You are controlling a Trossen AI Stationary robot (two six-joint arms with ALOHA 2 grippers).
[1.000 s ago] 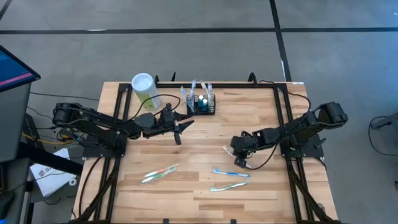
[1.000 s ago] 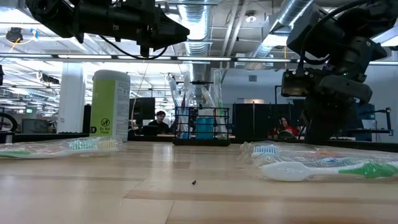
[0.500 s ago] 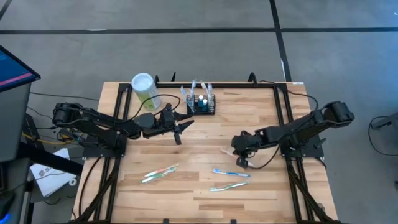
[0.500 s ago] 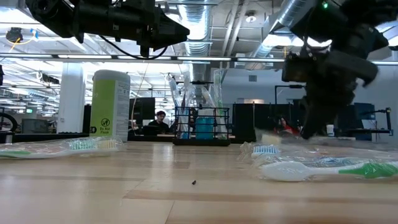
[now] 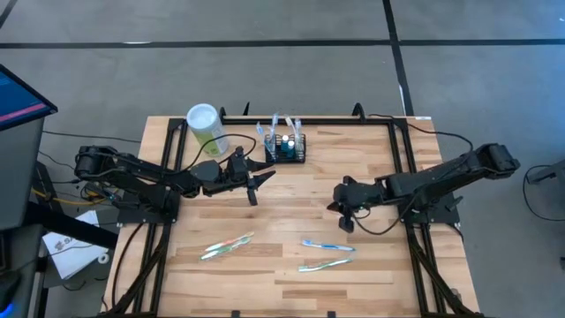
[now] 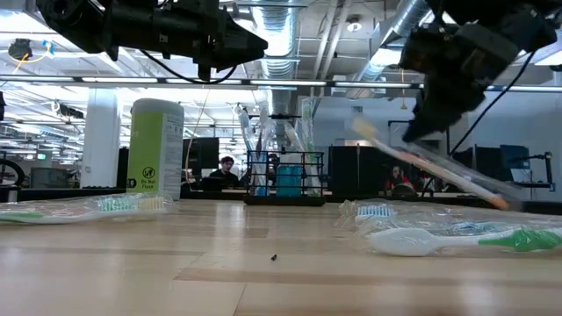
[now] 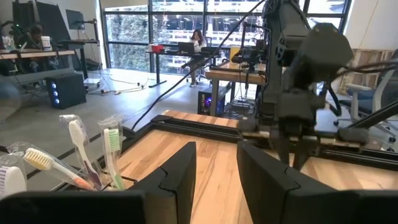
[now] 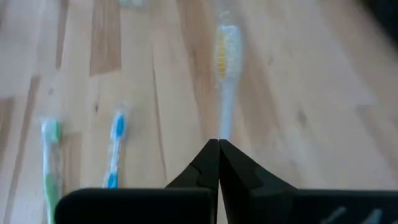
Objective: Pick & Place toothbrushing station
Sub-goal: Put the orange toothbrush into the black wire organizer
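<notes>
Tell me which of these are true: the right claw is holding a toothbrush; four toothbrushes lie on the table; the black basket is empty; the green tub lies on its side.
1. The right gripper holds a toothbrush. True: it is shut on the handle and the brush is lifted off the table.
2. Four wrapped toothbrushes lie on the table. True.
3. The basket is empty. False: toothbrushes already stand in it.
4. The green tub lies on its side. False: it stands upright.
5. The left gripper touches the basket. False: it hangs open beside it, apart.

Right tool and toothbrush now raised.
</notes>
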